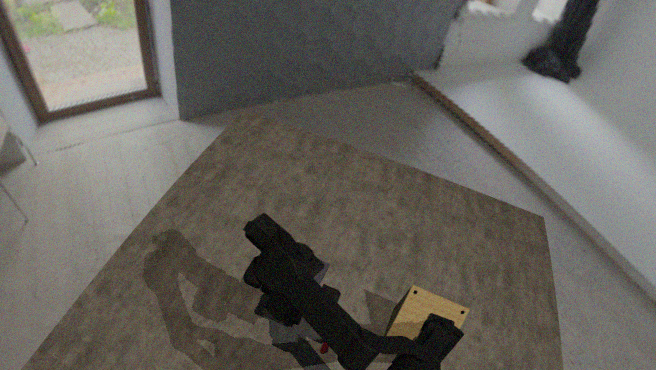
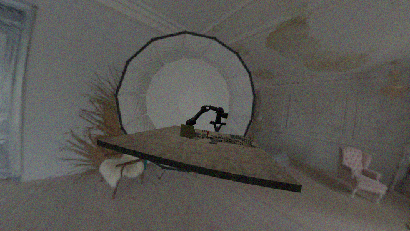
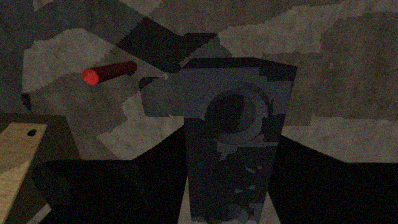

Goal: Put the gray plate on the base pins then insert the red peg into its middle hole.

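Gray plate (image 1: 324, 271) (image 2: 217, 128) (image 3: 200, 95) is in the robot's grasp, and from where I stand that looks like the opening part of the job under way. The black gripper (image 1: 300, 300) (image 2: 217, 127) (image 3: 220, 127) has its jaws closed on it, one on each side, and it hangs above the table (image 1: 350, 200) (image 2: 187, 153) (image 3: 350, 30). The big round hole shows plainly in the close view from the wrist, with nothing in it.

So the pickup seems done, but the plate is not on its pins. I can see a low gray piece (image 2: 214, 142) on the table beneath the arm, and I would guess that is the base, though it is too small and dim for me to make out any pins. Lining the plate up over them and setting it down flat is what I judge comes next.

The red peg (image 1: 324, 348) (image 2: 208, 133) (image 3: 112, 72) is untouched, standing upright on the table near the wooden block (image 1: 425, 305) (image 2: 187, 132) (image 3: 17, 155) under the arm. All of its part is left: picking it up, putting it in the middle hole, letting go. I'd call the whole thing in its early stretch.
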You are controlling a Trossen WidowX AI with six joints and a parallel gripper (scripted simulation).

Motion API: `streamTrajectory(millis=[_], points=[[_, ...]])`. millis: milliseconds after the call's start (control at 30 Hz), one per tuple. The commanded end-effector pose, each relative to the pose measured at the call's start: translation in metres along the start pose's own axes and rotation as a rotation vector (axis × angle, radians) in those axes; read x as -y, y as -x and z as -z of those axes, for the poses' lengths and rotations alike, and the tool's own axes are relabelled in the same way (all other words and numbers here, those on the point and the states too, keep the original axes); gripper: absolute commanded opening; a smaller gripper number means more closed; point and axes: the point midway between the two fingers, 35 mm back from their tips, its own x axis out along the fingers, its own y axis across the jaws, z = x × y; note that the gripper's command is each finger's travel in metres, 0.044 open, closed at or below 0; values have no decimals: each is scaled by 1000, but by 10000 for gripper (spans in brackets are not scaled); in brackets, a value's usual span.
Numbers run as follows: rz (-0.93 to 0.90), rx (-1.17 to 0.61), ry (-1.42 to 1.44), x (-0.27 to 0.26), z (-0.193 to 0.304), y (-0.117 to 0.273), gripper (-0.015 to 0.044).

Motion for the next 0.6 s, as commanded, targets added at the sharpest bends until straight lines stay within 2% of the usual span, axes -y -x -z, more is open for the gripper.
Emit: streamTrajectory(millis=[0,233,567], points=[[-1,-1,4,-2,-1,15,0],[-1,3,4,-7,-3,32,0],[-6,-2,0,-3,18,22,0]])
